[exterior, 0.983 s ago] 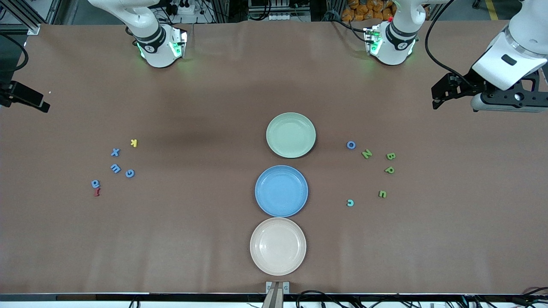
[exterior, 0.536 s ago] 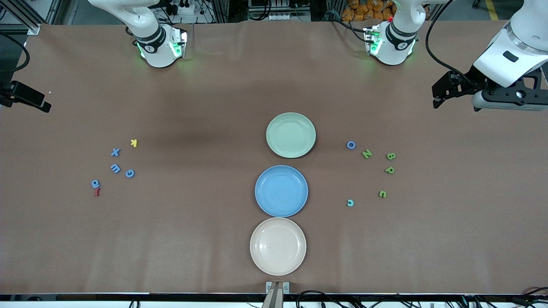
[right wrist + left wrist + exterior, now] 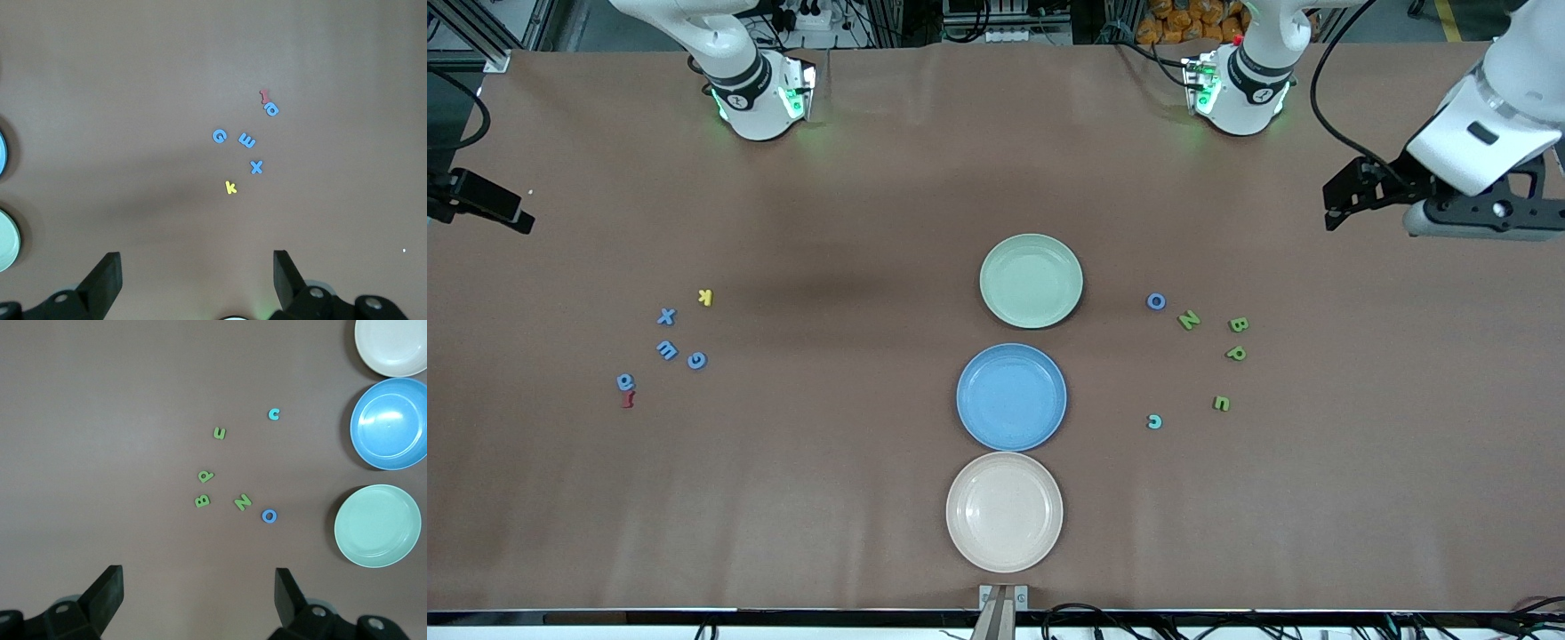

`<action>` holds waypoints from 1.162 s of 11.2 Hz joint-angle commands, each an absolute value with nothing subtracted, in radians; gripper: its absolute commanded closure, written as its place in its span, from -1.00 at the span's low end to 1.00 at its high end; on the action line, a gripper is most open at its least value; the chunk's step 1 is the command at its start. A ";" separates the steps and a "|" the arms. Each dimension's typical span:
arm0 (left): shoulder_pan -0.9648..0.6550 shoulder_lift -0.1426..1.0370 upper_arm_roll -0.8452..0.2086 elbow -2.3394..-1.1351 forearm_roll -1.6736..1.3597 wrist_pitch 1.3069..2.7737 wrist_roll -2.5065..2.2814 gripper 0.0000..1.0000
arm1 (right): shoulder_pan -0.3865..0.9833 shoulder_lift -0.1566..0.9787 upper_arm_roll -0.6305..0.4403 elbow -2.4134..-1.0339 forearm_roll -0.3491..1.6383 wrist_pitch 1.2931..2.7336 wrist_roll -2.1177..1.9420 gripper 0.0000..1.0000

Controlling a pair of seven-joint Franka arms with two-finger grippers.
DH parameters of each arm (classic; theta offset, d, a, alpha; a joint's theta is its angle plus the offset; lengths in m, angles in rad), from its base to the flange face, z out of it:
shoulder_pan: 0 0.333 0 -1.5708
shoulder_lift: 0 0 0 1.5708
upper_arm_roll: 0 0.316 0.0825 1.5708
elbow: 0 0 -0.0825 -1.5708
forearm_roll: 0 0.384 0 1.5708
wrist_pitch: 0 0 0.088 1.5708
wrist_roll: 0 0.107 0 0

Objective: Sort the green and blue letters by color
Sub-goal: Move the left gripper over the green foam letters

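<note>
Since the earlier frame, only the left gripper (image 3: 1334, 197) has shifted slightly, near the table (image 3: 871, 533) edge. Both grippers' jaws stand wide apart, empty. Right gripper (image 3: 197, 273) is mostly cut off at the table's end.

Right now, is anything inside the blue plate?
No. The blue plate is bare inside; its whole bowl shows, nothing covers it. All blue letters and green letters lie on the table.

White arms (image 3: 1489, 98), black grippers, green-lit bases (image 3: 760, 98)

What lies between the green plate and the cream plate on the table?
The blue plate lies between the green plate and the cream plate, shown in the front view.
</note>
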State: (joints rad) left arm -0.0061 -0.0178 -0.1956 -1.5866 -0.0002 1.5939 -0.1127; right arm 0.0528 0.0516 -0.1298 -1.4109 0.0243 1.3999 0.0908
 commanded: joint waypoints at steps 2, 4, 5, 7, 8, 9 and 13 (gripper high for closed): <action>-0.002 0.014 -0.201 -1.649 -0.012 1.617 -0.120 -1.00 | 0.049 0.037 -0.123 -1.428 0.018 1.396 0.095 -1.00; -0.002 -0.006 -0.199 -1.735 -0.011 1.682 -0.121 -1.00 | 0.051 0.037 -0.123 -1.430 0.018 1.396 0.097 -1.00; 0.005 -0.017 -0.199 -1.776 -0.009 1.710 -0.121 -1.00 | 0.051 0.037 -0.123 -1.430 0.018 1.396 0.097 -1.00; 0.023 -0.025 -0.201 -1.886 -0.009 1.809 -0.149 -1.00 | 0.049 0.037 -0.118 -1.428 0.018 1.396 0.097 -1.00; 0.023 -0.043 -0.204 -1.949 -0.008 1.881 -0.199 -1.00 | 0.049 0.037 -0.118 -1.430 0.018 1.396 0.097 -1.00; 0.025 -0.075 -0.204 -2.007 -0.008 1.925 -0.215 -1.00 | 0.049 0.037 -0.118 -1.430 0.018 1.396 0.097 -1.00; 0.096 -0.045 -0.206 -2.074 -0.008 2.009 -0.221 -1.00 | 0.051 0.040 -0.106 -1.440 0.018 1.397 0.103 -1.00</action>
